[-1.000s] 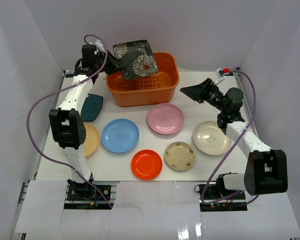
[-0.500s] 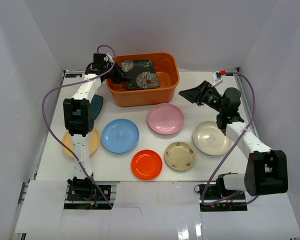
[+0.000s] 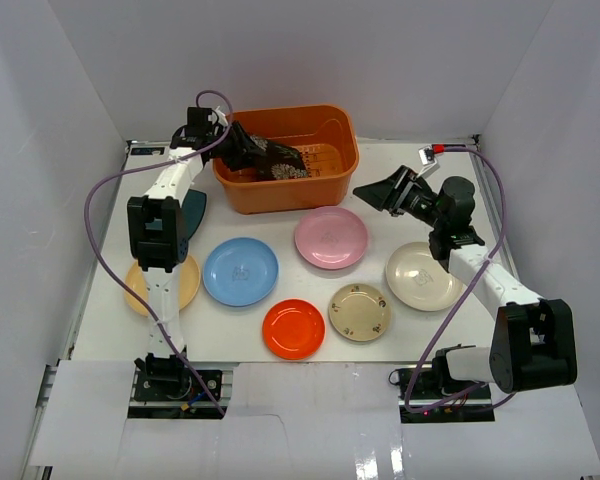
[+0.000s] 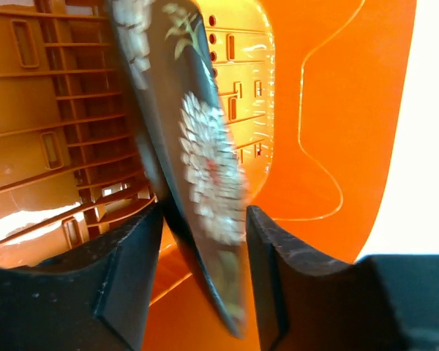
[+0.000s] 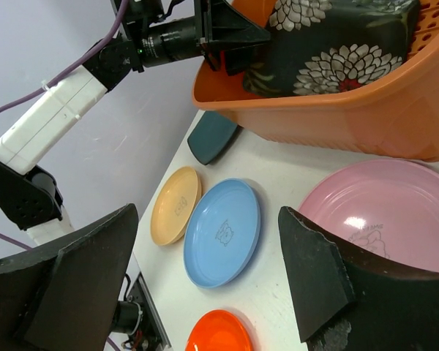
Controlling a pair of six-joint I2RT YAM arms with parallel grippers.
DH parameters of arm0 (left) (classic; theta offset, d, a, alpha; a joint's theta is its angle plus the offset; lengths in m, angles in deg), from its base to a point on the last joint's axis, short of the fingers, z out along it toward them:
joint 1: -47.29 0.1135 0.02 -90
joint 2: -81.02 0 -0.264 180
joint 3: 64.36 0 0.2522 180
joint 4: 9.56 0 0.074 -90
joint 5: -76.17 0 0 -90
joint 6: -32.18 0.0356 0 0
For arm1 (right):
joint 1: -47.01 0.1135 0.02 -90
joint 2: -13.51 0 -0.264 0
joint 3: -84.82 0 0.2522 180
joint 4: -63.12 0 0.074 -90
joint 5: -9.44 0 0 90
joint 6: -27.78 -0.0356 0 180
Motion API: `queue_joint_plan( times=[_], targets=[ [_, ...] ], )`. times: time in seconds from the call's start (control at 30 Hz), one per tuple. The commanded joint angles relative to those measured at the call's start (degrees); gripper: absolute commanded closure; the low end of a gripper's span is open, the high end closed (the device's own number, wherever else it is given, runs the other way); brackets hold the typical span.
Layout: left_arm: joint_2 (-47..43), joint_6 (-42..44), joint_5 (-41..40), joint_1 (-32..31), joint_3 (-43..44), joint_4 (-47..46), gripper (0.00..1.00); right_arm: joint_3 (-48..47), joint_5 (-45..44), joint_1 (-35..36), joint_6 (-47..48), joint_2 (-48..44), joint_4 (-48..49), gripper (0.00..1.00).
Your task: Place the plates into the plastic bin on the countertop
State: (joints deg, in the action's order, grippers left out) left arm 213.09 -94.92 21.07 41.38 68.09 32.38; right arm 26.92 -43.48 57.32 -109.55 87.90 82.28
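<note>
The black flowered plate (image 3: 277,158) stands tilted inside the orange bin (image 3: 280,196), at its left end. My left gripper (image 3: 238,150) is at the bin's left rim. In the left wrist view the plate (image 4: 197,146) sits edge-on between the parted fingers of the left gripper (image 4: 205,219), with a gap on its right side. On the countertop (image 3: 280,225) lie the blue (image 3: 240,271), pink (image 3: 331,237), red (image 3: 293,329), cream (image 3: 423,276), beige patterned (image 3: 359,311), tan-yellow (image 3: 180,285) and teal (image 3: 192,210) plates. My right gripper (image 3: 375,188) hangs open and empty above the table, right of the bin.
White wall panels close in the left, back and right sides. The left arm's upper link covers part of the teal and tan-yellow plates. The right wrist view shows the blue plate (image 5: 223,232) between the open fingers, and the pink plate (image 5: 380,212) below the bin (image 5: 366,124).
The left gripper brought the black plate down from above the bin into its left end; the plate now stands more steeply tilted. The right gripper drifted slightly down.
</note>
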Motion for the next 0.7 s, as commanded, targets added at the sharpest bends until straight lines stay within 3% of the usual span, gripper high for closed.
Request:
queue_joint_plan(
  times=[0.0, 0.3, 0.5, 0.67],
  targets=[
    [-2.7, -0.08, 2.19, -0.15, 2.42, -2.7, 0.39, -0.77, -0.87, 0.42, 1.45, -0.39, 1.0, 0.17],
    [-7.34, 0.63, 1.5, -0.33, 4.97, -4.98, 0.02, -1.91, -5.17, 0.94, 5.49, -0.65, -4.8, 0.18],
    [-12.36, 2.82, -2.46, -0.24, 3.48, -5.16, 0.02, -2.18, -6.05, 1.3, 6.37, -1.0, -5.59, 0.18],
    [-19.99, 8.18, -14.12, -0.24, -2.84, -4.98, 0.02, -2.09, -6.41, 1.38, 6.9, -1.88, -6.12, 0.19]
  ],
)
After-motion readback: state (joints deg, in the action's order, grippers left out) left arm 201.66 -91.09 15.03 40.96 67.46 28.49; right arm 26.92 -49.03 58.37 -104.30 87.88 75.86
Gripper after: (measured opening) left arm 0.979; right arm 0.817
